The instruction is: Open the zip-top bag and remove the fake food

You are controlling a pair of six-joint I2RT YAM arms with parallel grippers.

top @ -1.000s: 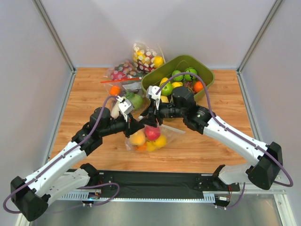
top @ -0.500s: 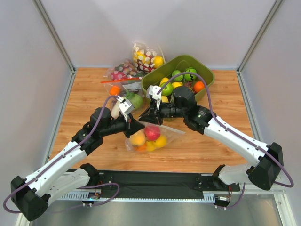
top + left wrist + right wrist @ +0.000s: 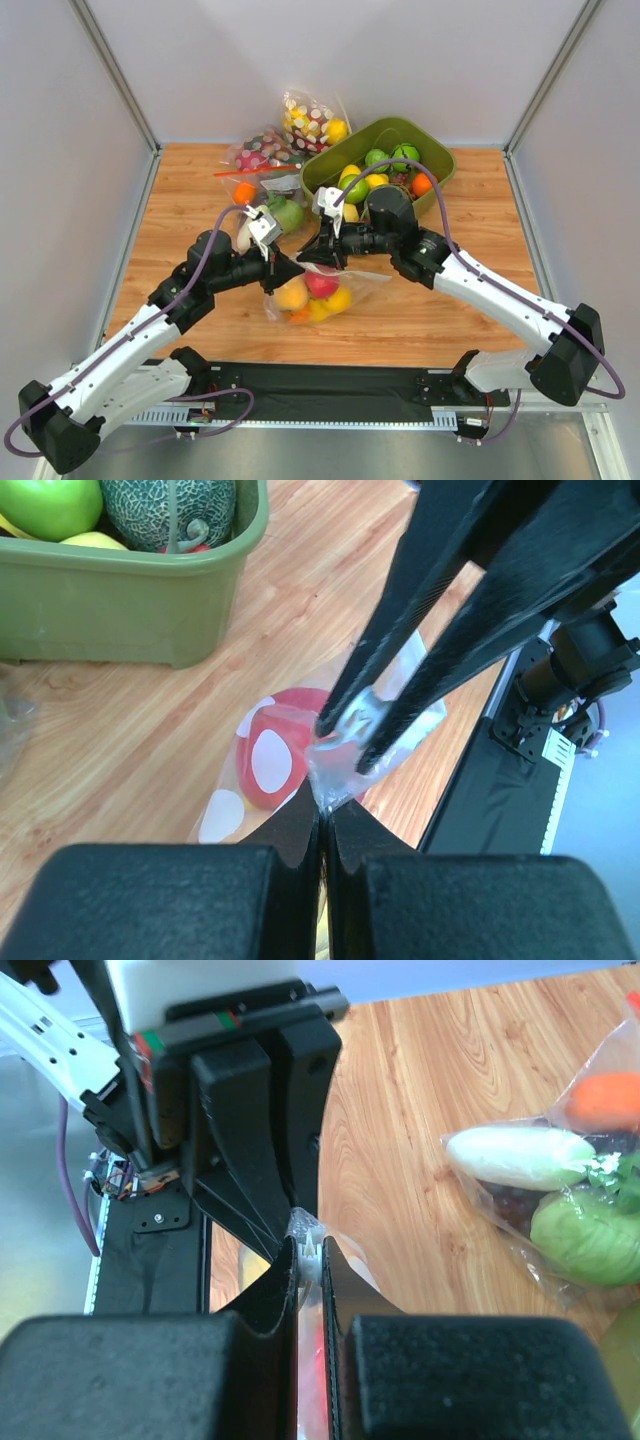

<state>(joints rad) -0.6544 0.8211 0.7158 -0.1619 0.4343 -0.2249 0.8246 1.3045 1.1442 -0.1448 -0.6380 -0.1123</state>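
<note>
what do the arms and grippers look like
Both arms, left arm and right arm, have white link shells between rounded black joints, on black bases. A purple cable loops along each. The left gripper and right gripper each have two long, tapering black fingers. Behind the left gripper's fingers sits a white block with a thin green and red strip.

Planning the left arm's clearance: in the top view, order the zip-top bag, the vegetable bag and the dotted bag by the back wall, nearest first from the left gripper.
1. zip-top bag: pinched by the left gripper, at its tips.
2. vegetable bag: just behind the gripper.
3. dotted bag: farthest, by the back wall, slightly right.
</note>
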